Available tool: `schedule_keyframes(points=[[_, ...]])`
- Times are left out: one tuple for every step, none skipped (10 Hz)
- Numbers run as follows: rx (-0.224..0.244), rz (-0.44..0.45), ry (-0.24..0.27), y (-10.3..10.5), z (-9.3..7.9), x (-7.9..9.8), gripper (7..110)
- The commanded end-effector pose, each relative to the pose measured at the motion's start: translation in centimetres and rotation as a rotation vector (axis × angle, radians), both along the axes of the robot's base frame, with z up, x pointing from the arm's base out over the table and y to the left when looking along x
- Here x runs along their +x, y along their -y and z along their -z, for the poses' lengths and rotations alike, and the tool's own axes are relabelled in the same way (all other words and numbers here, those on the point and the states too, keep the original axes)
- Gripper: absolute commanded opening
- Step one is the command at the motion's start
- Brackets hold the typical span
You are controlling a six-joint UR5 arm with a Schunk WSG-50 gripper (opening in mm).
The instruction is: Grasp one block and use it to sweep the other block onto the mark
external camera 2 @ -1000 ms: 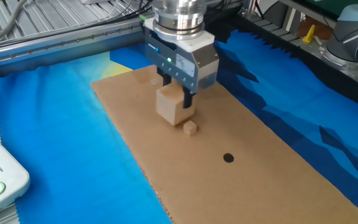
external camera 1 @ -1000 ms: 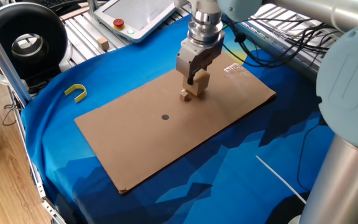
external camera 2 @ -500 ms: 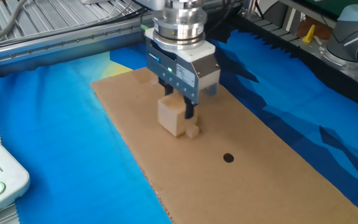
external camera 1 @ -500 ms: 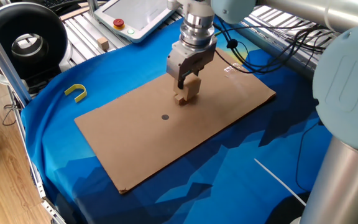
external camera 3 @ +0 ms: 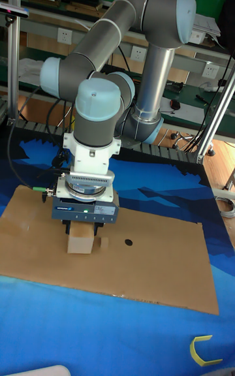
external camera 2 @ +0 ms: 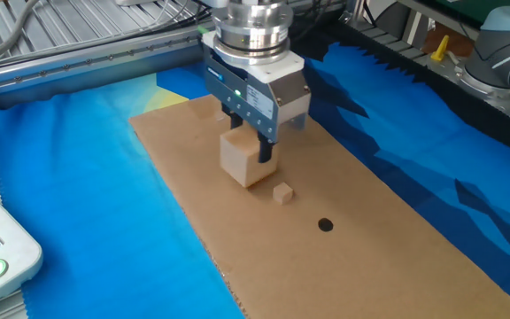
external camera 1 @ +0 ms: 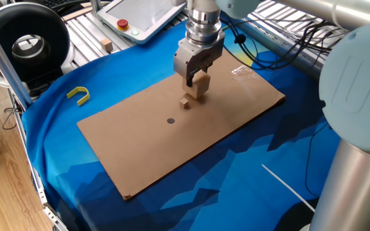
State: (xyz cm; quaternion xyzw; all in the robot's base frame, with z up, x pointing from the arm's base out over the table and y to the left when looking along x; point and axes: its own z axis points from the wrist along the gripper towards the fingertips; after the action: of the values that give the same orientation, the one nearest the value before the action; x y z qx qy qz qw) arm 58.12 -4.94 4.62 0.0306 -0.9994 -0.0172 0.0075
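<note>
A: Room around the blocks? You see bare cardboard sheet [external camera 2: 432, 257] on every side of the mark [external camera 2: 325, 225], well apart from its edges.

B: And the gripper [external camera 2: 253, 151]?

A: Its jaws are closed on the large cube [external camera 2: 242, 159], near the sheet's middle. The tiny cube [external camera 2: 282, 193] sits just beside it, toward the mark, not touching in the other fixed view. In the tall fixed view you can also tell this gap.
</note>
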Motion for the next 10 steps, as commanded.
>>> schedule_keyframes(points=[[0.076, 0.037, -0.024, -2.0, 0.4, -0.4, 7], [0.080, 0.060, -0.033, -2.4, 0.4, -0.6, 7], [0.083, 0.086, -0.052, -2.8, 0.4, -1.1, 7], [0.097, 0.106, -0.071, -3.5, 0.3, -1.5, 7], [0.100, 0.118, -0.075, -4.0, 0.2, -1.6, 7], [0.112, 0.126, -0.077, -4.6, 0.1, -1.6, 7], [0.127, 0.133, -0.082, -5.2, -0.2, -1.6, 7], [0.126, 0.140, -0.090, -5.6, -0.4, -1.6, 7], [0.128, 0.142, -0.095, -6.1, -0.5, -1.7, 7], [0.137, 0.145, -0.098, -6.5, -0.6, -1.7, 7]])
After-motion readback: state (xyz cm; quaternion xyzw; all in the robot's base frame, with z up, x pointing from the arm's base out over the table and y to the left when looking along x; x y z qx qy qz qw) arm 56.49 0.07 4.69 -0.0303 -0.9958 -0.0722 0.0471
